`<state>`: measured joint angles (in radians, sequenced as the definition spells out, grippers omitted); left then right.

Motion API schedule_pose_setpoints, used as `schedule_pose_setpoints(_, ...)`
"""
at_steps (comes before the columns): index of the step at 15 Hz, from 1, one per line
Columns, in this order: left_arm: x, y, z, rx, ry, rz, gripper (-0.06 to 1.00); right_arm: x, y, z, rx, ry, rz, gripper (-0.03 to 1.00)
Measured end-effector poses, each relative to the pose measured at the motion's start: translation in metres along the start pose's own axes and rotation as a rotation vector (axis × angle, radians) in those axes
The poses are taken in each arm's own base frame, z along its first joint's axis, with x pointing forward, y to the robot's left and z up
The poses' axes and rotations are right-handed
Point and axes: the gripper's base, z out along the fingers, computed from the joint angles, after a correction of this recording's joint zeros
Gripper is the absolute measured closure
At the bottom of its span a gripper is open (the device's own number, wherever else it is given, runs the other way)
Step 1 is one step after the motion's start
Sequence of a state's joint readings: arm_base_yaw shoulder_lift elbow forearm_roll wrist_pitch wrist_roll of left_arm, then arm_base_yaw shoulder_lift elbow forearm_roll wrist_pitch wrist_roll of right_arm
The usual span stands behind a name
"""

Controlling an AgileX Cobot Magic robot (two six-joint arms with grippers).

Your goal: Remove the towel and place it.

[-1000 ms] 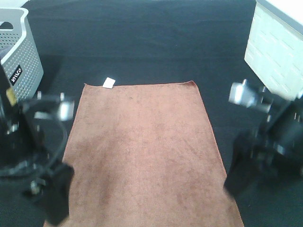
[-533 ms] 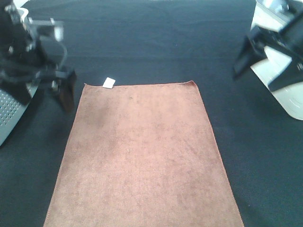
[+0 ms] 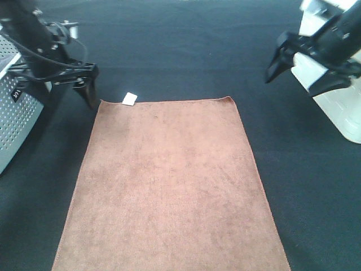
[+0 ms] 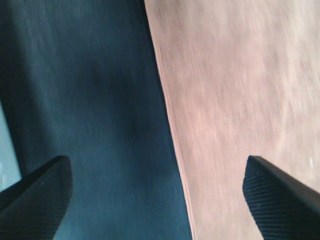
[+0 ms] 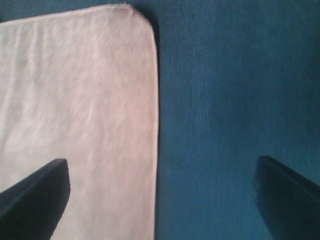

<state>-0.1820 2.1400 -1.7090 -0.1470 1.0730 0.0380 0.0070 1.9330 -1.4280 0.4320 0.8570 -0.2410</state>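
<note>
The left claw is hanging wide apart and gripping nothing, at the towel's far left corner. In the left wrist view its two fingers are straddling the towel's left edge, one sitting over the dark tabletop and the other over the brown cloth. Neither tip is touching the surface.

The right claw is also standing wide apart and empty, hovering at the far right of the tabletop. In the right wrist view its fingers are straddling the towel's right edge just by the rounded far right corner, one over the cloth and one over the bare tabletop.

The towel is lying flat and fully spread in the middle of the tabletop, its near end running out of the high view. A small white tag is sticking out from its far left corner, just beside the left claw's nearer finger.

A grey perforated basket is standing at the left edge behind the left arm, apart from the towel. A white object is sitting at the right edge, partly hidden by the right arm.
</note>
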Motion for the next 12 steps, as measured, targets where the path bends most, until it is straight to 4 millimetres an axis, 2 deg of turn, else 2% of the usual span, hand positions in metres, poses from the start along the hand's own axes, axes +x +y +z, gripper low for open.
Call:
schedule_pose_setpoints(1, -0.015, 0.002, 0.014, 0.001, -0.033, 0.011, 0.08, -0.010, -0.004, 0.013, -0.006, 0.007, -0.008, 0.04)
schedule_pose_setpoints(4, -0.036, 0.003, 0.049, 0.035, -0.045, -0.009, 0.08, -0.038, -0.013, 0.054, -0.007, 0.019, -0.028, 0.04)
schedule_pose_setpoints(6, -0.044, 0.003, 0.064, 0.051, -0.050, -0.020, 0.08, -0.048, -0.002, 0.082, -0.007, 0.028, -0.075, 0.04)
schedule_pose_setpoints(9, -0.050, 0.003, 0.074, 0.065, -0.084, -0.033, 0.08, -0.058, 0.011, 0.125, -0.004, 0.059, -0.134, 0.04)
schedule_pose_setpoints(12, -0.048, 0.004, 0.089, 0.077, -0.061, -0.047, 0.08, -0.066, 0.013, 0.139, -0.009, 0.045, -0.145, 0.04)
